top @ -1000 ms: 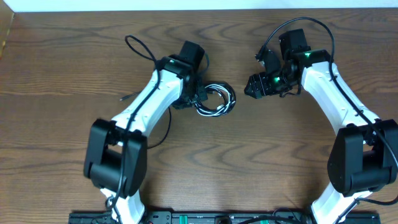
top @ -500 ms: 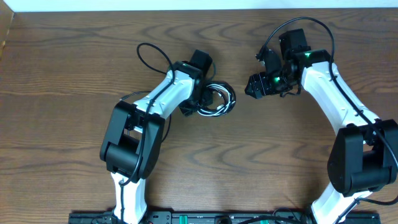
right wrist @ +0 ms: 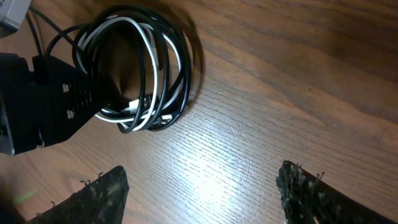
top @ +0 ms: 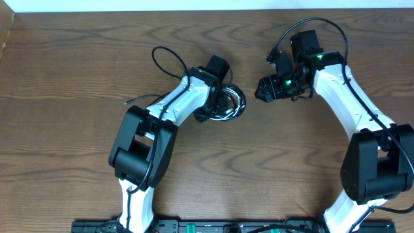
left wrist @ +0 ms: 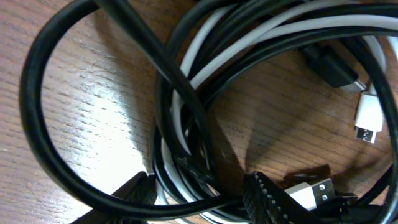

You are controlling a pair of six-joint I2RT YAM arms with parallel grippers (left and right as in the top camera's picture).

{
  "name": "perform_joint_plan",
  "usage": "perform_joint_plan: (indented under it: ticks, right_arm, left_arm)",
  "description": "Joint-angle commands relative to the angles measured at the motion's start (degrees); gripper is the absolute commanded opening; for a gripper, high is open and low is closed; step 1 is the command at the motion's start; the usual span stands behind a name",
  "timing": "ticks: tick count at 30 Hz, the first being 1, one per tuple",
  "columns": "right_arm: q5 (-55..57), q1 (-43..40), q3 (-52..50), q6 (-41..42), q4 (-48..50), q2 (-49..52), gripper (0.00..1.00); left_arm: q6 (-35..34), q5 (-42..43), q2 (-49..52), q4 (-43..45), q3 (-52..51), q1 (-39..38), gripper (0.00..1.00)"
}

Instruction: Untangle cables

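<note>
The cables (top: 228, 103) lie in one small coil of black and white cords on the wooden table (top: 77, 142). My left gripper (top: 217, 105) is at the coil's left side. In the left wrist view its fingers (left wrist: 199, 200) are open and straddle several black and white strands (left wrist: 180, 81). A white plug (left wrist: 367, 118) and a silver USB plug (left wrist: 311, 193) lie at the coil's right. My right gripper (top: 262, 89) is wide open and empty to the right of the coil. Its wrist view shows its fingers (right wrist: 202, 193) over bare wood, with the coil (right wrist: 146, 68) and the left gripper (right wrist: 56, 106) beyond.
A thicker black wire from the left arm loops over the table (top: 167, 59) behind the left arm, with a loose end (top: 132, 100) to its left. The table's far edge (top: 207, 9) meets a white wall.
My left arm has swung to the right and pushed its gripper into the coil's left side. The coil has barely shifted. The right arm has not moved.
</note>
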Motion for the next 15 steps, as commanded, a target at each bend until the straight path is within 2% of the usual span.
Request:
perform_joint_plan:
  ticks: [1,8,13,14,15]
  right_arm:
    - [0.04,0.28,0.79,0.7,0.15,-1.25,0.74]
    - [0.04,0.28,0.79,0.7,0.17,-1.25,0.75]
    - [0.04,0.28,0.79,0.7,0.17,-1.25,0.75]
    - [0.04,0.28,0.79,0.7,0.17,-1.25,0.75]
    - [0.04,0.28,0.79,0.7,0.17,-1.25,0.75]
  left_arm:
    - [-0.37,-0.44,0.96,0.07,-0.55,-0.02,0.47]
    - [-0.35,-0.57,0.96,0.31,-1.92,0.0,0.45]
    - [-0.33,-0.59,0.96,0.52,-1.95,0.0,0.25]
    - [-0.33,-0.57,0.94,0.5,-1.95,0.0,0.15]
    - [-0.28,-0.57,0.94,0.48,-1.95,0.0,0.12]
